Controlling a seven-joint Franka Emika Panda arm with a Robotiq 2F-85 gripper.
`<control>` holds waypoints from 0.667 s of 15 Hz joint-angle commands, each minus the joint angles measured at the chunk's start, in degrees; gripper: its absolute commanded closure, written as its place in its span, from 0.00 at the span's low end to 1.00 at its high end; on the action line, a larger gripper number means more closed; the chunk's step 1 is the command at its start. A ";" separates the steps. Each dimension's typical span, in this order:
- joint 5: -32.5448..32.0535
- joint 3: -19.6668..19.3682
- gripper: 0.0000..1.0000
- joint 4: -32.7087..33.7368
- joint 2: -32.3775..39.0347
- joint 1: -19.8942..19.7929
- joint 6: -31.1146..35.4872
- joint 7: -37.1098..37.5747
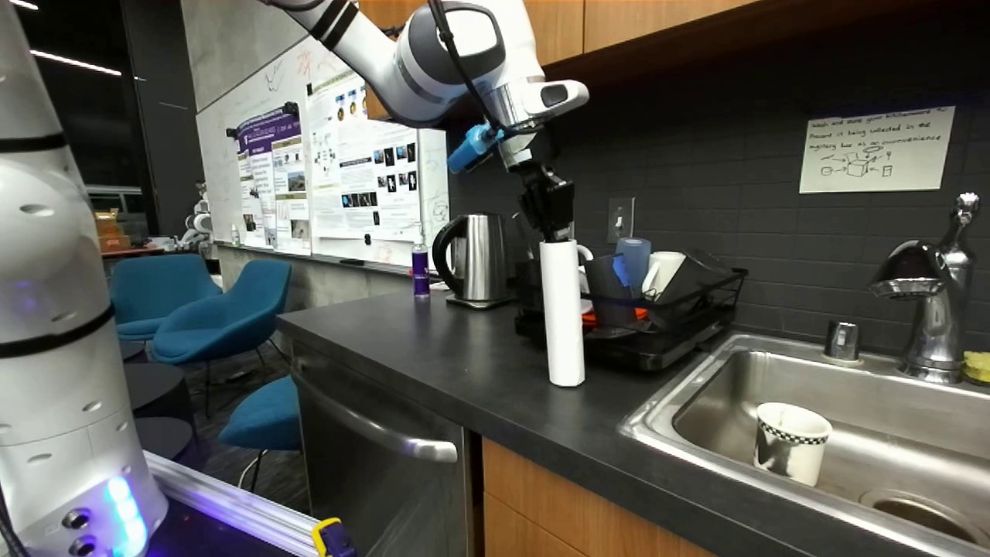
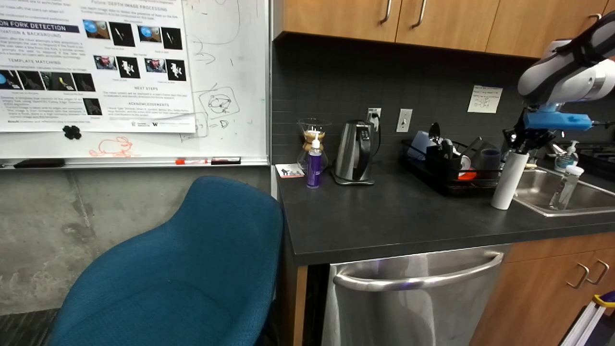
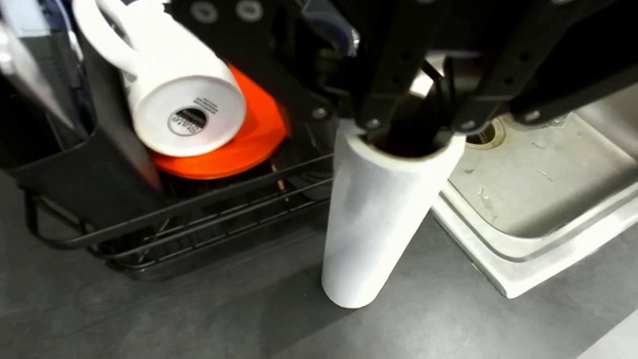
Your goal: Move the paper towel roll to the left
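The paper towel roll (image 1: 564,317) is a slim white cylinder, roughly upright on the dark counter between the dish rack and the sink. It also shows in the other views (image 2: 510,181) (image 3: 384,214). Whether its base touches the counter is unclear. My gripper (image 1: 555,234) comes down onto the roll's open top, as both exterior views show (image 2: 520,148). In the wrist view, my gripper (image 3: 417,142) reaches into the mouth of the tube, and the finger joints sit at the rim. The fingertips are hidden in the dark hollow, so whether they press on the roll cannot be told.
The black dish rack (image 1: 657,352) stands behind the roll, its wire rail (image 3: 209,214) close by. The steel sink (image 1: 650,425) borders the roll and holds a white cup (image 1: 789,449). The kettle (image 2: 353,154) and a purple bottle (image 2: 314,166) stand farther along the counter (image 2: 384,216).
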 commanded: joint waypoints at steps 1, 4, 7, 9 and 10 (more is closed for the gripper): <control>0.13 -0.84 0.50 4.70 4.22 -0.44 0.65 -0.20; 0.18 -1.65 0.50 7.89 7.29 -0.39 0.16 0.26; 0.11 -2.36 0.50 10.28 10.09 -0.29 -0.04 0.81; 0.30 -2.73 0.50 11.91 11.50 -0.21 -0.67 1.10; 0.33 -2.82 0.50 12.51 11.85 -0.17 -1.10 1.27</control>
